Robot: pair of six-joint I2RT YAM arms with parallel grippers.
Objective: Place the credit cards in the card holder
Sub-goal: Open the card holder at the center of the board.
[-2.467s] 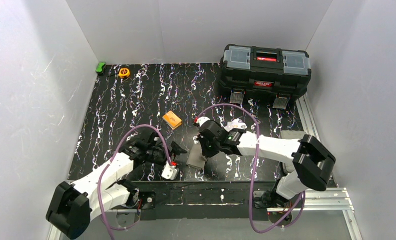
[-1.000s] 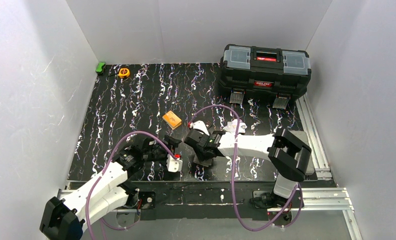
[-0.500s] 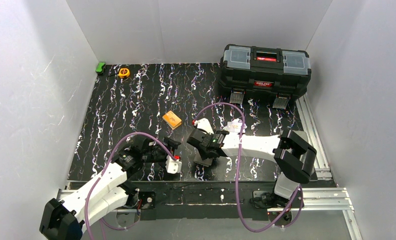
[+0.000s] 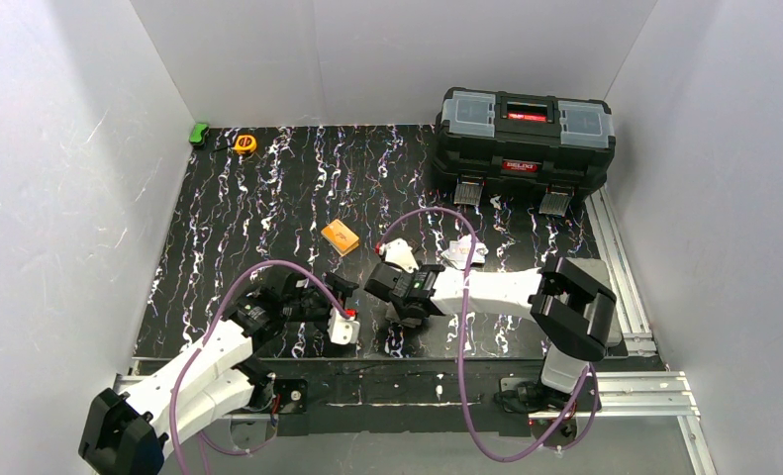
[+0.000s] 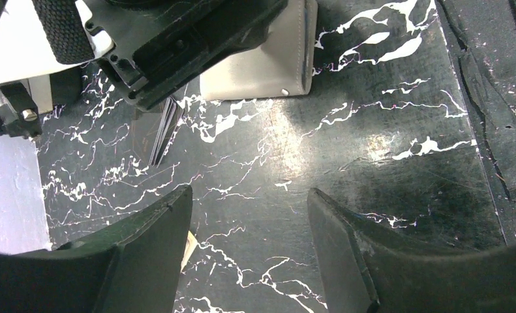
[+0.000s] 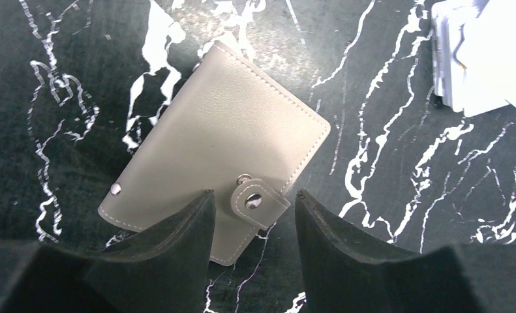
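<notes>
Right tool, released, straddles the folded holder's snap tab; best pinch it squarely. Left tool released, empty.

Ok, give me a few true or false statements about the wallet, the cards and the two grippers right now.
1. The wallet is folded shut. True.
2. The right gripper is holding a card. False: it is open and empty, over the wallet's snap tab.
3. The cards lie beside the wallet, not in it. True.
4. The left gripper is shut. False: it is open, holding nothing.
5. The toolbox has its lid up. False: the lid is closed.
</notes>
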